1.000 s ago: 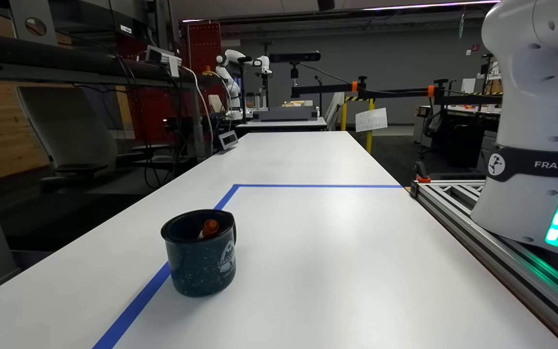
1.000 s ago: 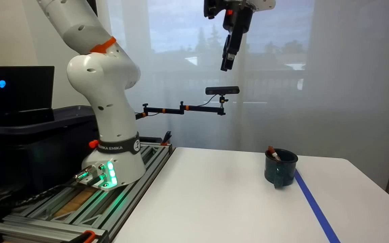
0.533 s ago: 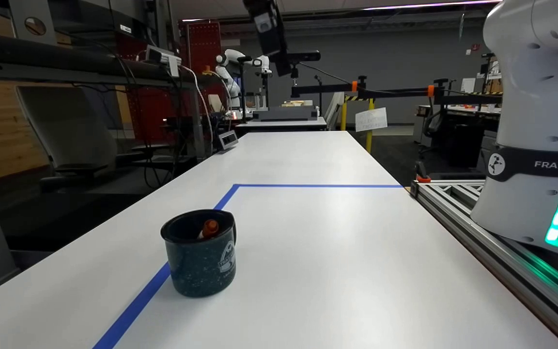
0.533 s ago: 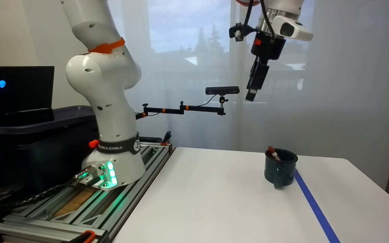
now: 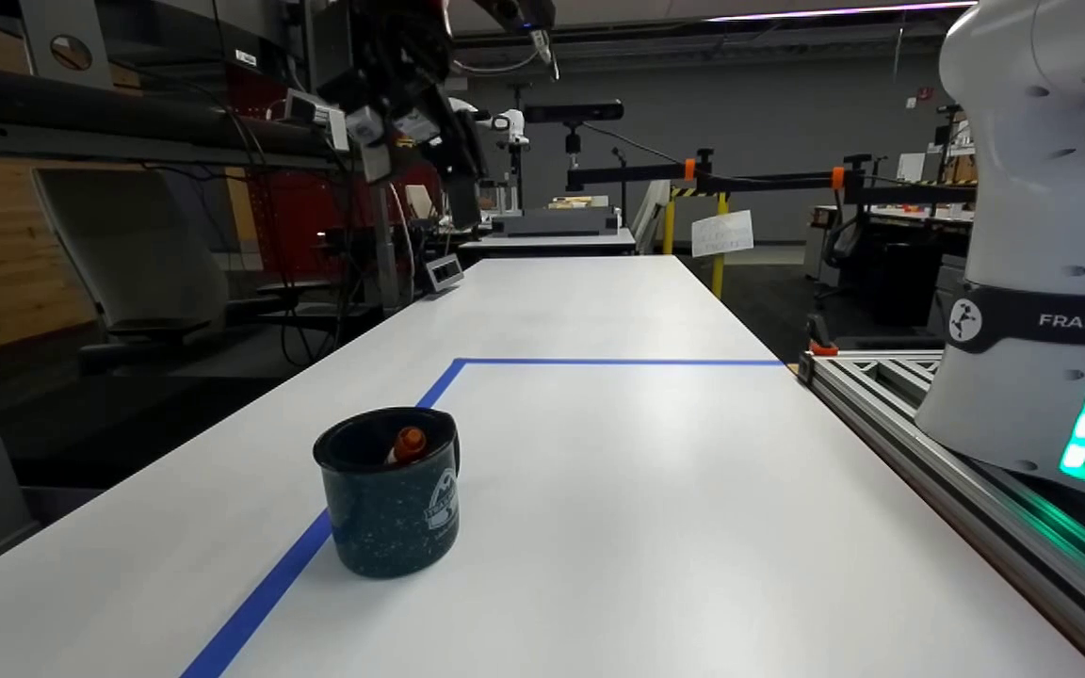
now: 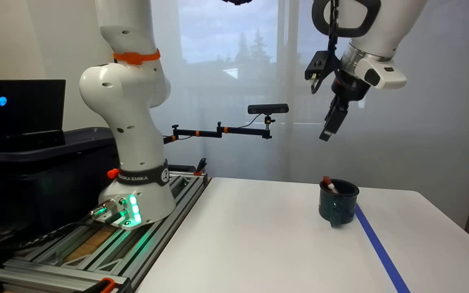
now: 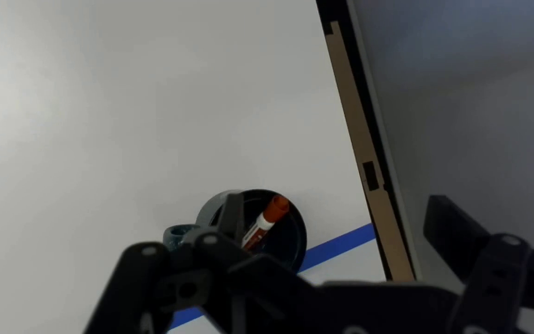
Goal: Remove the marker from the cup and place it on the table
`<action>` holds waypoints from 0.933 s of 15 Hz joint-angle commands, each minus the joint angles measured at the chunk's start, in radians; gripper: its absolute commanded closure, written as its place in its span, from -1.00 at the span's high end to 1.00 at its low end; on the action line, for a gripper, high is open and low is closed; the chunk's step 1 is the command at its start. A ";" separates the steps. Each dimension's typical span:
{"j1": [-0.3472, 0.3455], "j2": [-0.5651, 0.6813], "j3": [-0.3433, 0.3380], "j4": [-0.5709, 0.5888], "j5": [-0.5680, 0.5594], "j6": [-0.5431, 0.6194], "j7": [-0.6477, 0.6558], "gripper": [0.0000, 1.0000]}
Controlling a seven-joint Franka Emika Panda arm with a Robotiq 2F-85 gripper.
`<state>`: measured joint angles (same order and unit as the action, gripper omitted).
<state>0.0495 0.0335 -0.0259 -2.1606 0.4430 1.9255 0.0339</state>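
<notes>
The dark teal cup (image 5: 382,527) stands upright on the white table (image 5: 646,490), beside the blue tape line. It also shows in an exterior view (image 6: 329,209) and the wrist view (image 7: 297,236). The marker (image 7: 266,223) leans inside it with its orange-red end at the rim; this end shows in both exterior views (image 5: 408,443) (image 6: 329,184). Its lower part is hidden in the cup. My gripper (image 6: 326,136) hangs tilted in the air above the cup. In the wrist view my gripper (image 7: 339,220) is open and empty, and one finger (image 7: 232,215) covers part of the cup.
The blue tape (image 6: 381,250) runs along the table near the cup. The table's far edge (image 7: 357,120) and a grey surface lie close to the cup in the wrist view. A camera on a boom (image 6: 268,109) stands behind the table in both exterior views.
My gripper has come down and moved out over the table towards the cup, entering both exterior views more fully. The cup and marker have not moved.
</notes>
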 commanded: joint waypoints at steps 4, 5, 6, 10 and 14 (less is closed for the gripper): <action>0.003 0.150 0.052 0.081 0.007 0.095 0.142 1.00; 0.002 0.165 0.056 0.089 0.008 0.094 0.156 1.00; -0.001 0.181 0.059 0.099 0.015 0.080 0.162 1.00; -0.007 0.224 0.058 0.112 0.012 0.079 0.192 1.00; -0.015 0.245 0.055 0.110 0.014 0.081 0.192 0.31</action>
<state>0.0463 0.2618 0.0254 -2.0684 0.4430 2.0186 0.2105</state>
